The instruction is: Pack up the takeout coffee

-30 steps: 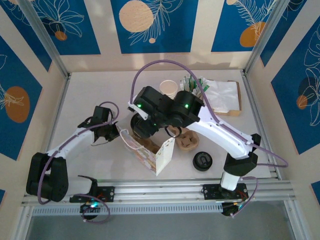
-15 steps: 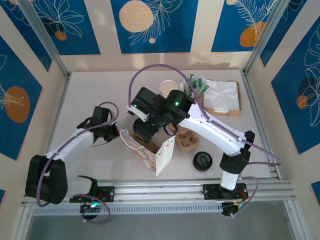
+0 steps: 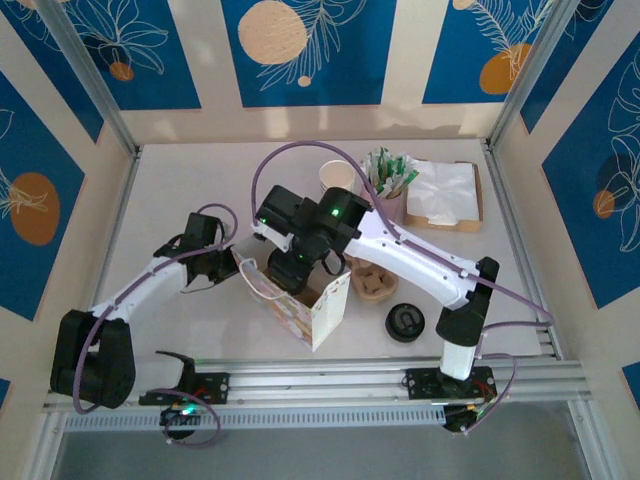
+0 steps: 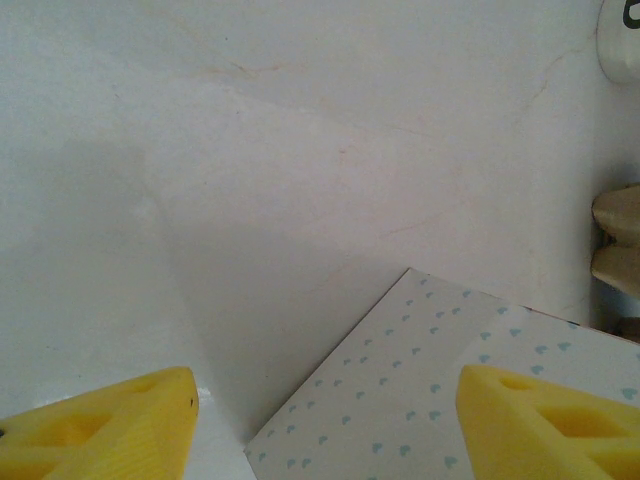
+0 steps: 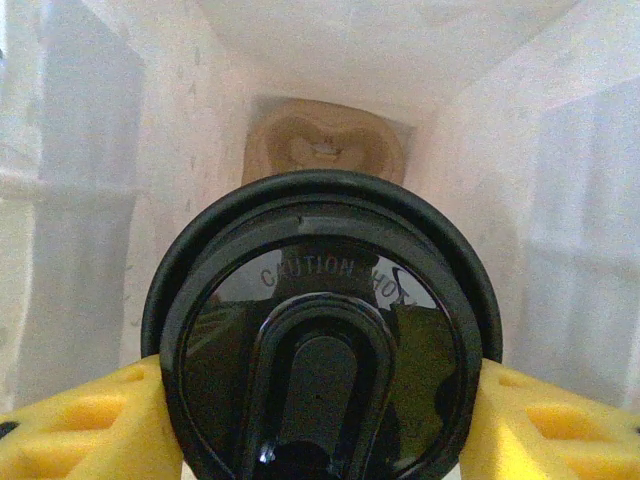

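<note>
Looks like a robotics lab cell dressed up as a little café counter, tbh. Bare aluminium frame posts [image 3: 85, 75] box in a white table [image 3: 190, 180], and the left arm [image 3: 130, 290] and right arm [image 3: 420, 262] are bolted to a metal rail [image 3: 330, 375] up front. The printed blue leaf wall panels [image 3: 300, 50] read as a backdrop. The coffee-shop props are napkins [image 3: 445, 190], a stack of paper cups [image 3: 338, 177] and a paper bag [image 3: 305, 305].

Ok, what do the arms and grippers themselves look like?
Both the left arm and right arm have white link shells with black joints and looping lavender cables. Green lights glow on the right arm's black housings. The left gripper and right gripper have blocky yellow fingers with recessed cutouts.
</note>
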